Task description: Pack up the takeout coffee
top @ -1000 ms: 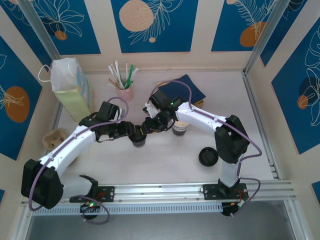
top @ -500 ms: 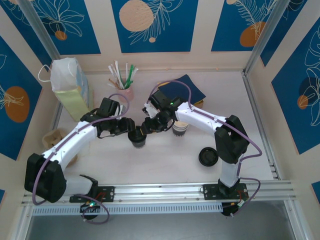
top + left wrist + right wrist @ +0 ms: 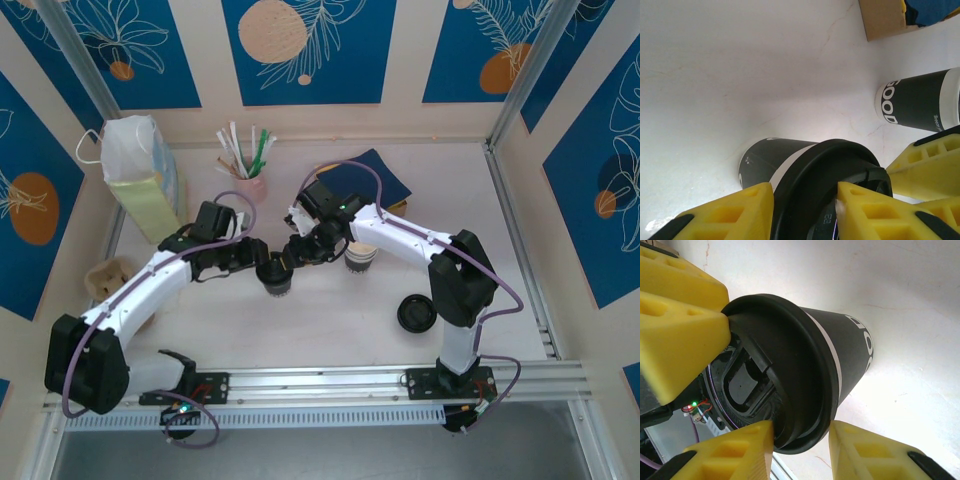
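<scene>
- A takeout coffee (image 3: 277, 279), a dark paper cup with a round black lid, stood upright near the middle of the white surface (image 3: 330, 330), between the two arms.
- The right end effector (image 3: 801, 434) reached in from the far right; its yellow fingers (image 3: 867, 452) were clamped on the lid's rim, one on each side.
- The left end effector (image 3: 804, 194) came in from the left, with its yellow fingers (image 3: 727, 215) straddling the same lid. One finger touched the lid's edge, but whether the pair had clamped on it or stood slightly apart could not be told.
- From the right wrist camera, the lid's drinking flap faced the lens, and the left arm's yellow fingers were at the rim on the opposite side.
- Whether the cup's base rested on the surface could not be told.
- A stack of dark cups, with white rims and no lids, stood just to the right of the takeout coffee, apart from it.
- A loose black lid (image 3: 416, 314) lay farther to the right, nearer the arms' bases.
- At the back left stood a white and yellow paper bag (image 3: 140, 175), with a pink cup of straws (image 3: 249, 178) beside it.
- A cardboard cup carrier (image 3: 108, 278) sat at the left edge.
</scene>
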